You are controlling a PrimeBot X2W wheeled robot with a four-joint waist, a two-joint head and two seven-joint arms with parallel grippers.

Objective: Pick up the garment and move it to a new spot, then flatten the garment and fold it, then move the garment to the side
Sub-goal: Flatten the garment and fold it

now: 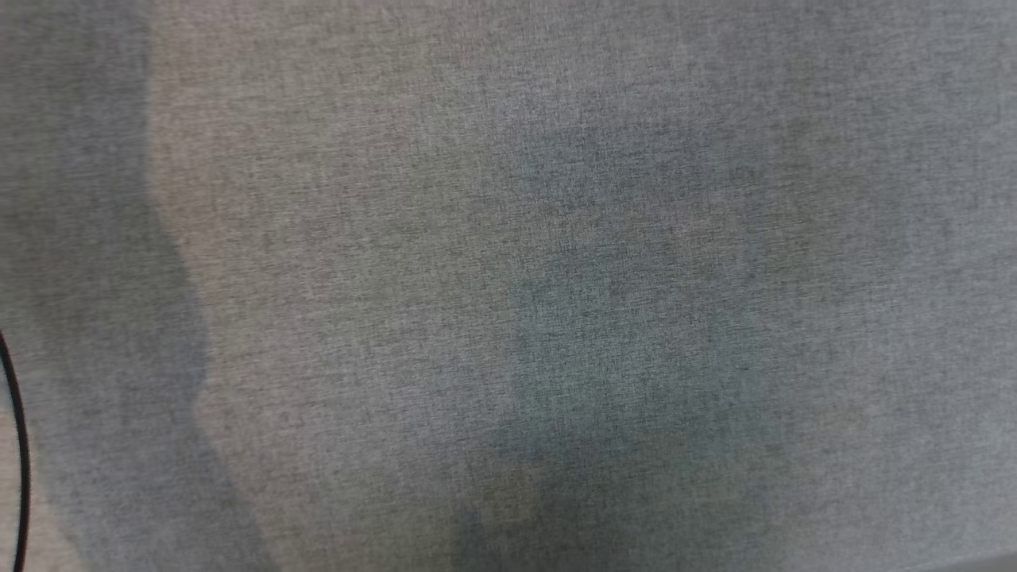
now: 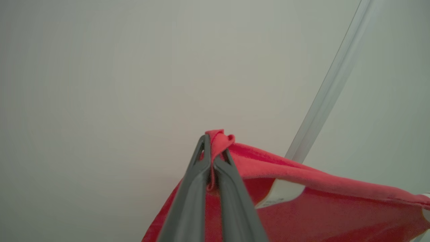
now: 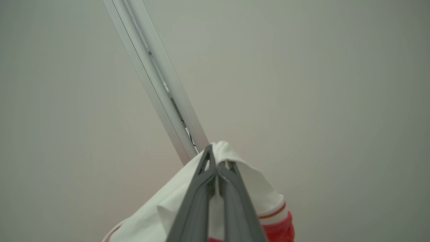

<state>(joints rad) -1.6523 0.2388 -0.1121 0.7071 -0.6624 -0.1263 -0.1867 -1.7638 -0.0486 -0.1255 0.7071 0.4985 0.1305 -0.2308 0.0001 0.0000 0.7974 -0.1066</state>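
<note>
My left end effector (image 2: 214, 145) is clamped tight on a bunched red fold of the garment (image 2: 319, 208), whose cloth stretches away below the aluminium rail (image 2: 329, 90) that slants across the pale wall behind. My right end effector (image 3: 219, 158) is pinched closed on a white part of the same garment (image 3: 158, 215), just below the rail's (image 3: 158, 84) lower end, with a red-striped cuff (image 3: 277, 215) hanging beside it. My head looks down on a shadowed grey woven surface (image 1: 334, 238).

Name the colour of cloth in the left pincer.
Red garment, best seen in the left wrist view.
</note>
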